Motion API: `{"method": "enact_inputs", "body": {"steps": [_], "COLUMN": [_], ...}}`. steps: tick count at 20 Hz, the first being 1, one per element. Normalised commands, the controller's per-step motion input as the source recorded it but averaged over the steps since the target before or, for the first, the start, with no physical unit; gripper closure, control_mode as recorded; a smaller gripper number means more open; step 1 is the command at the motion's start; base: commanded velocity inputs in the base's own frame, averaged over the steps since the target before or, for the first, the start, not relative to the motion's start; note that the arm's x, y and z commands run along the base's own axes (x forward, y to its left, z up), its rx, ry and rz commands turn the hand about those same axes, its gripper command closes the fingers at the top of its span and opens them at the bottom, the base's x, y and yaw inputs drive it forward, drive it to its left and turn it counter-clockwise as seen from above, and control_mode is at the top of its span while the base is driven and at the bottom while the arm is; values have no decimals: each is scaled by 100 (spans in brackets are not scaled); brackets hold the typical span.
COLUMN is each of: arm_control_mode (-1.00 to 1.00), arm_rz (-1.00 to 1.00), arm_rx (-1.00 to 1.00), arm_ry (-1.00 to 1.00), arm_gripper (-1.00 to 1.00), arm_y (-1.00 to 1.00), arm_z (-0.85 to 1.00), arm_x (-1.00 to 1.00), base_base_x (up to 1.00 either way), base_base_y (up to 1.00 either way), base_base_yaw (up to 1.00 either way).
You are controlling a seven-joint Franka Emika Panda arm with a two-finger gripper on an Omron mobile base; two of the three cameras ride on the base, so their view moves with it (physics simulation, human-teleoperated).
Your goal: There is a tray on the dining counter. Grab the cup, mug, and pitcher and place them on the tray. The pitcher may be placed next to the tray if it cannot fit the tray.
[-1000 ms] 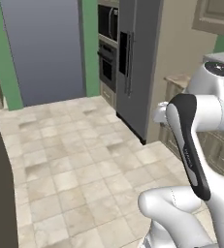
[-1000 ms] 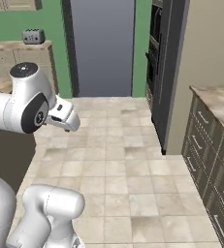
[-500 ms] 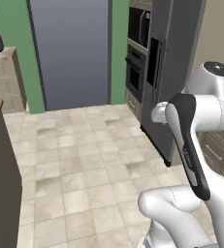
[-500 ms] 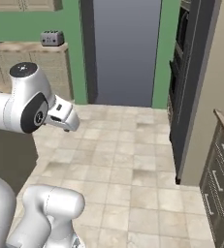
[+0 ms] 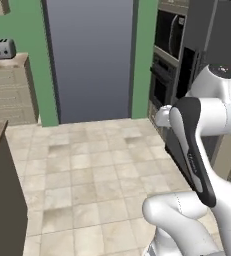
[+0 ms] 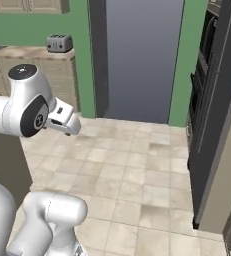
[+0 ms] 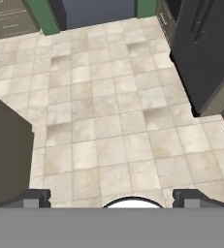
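We carry the arm folded over the base; the gripper (image 7: 111,197) has its jaws wide and holds nothing, looking down at the tiled floor (image 7: 108,116) beneath it. Tray, cup, mug and pitcher cannot be located from here; we judge we are in transit.

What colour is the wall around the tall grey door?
Green. The wall shows best in the right base view, on both sides of the grey door.

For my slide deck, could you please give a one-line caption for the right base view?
White robot arm above a beige tiled floor, facing a grey doorway, toaster on the counter at left.
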Motion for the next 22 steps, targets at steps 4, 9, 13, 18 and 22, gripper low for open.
{"method": "enact_inputs", "body": {"steps": [4, 9, 13, 18, 22], "arm_control_mode": [100, 100, 100, 100, 100], "arm_rz": [0, 0, 0, 0, 0], "arm_rx": [0, 0, 0, 0, 0], "arm_ry": [0, 0, 0, 0, 0], "arm_gripper": [-100, -100, -100, -100, -100], "arm_y": [0, 0, 0, 0, 0], "arm_z": [0, 0, 0, 0, 0], "arm_x": [0, 0, 0, 0, 0], "base_base_x": [100, 100, 100, 100, 100], "base_base_y": [-19, -14, -7, -8, -26], "base_base_yaw": [9, 10, 13, 30, 49]}}
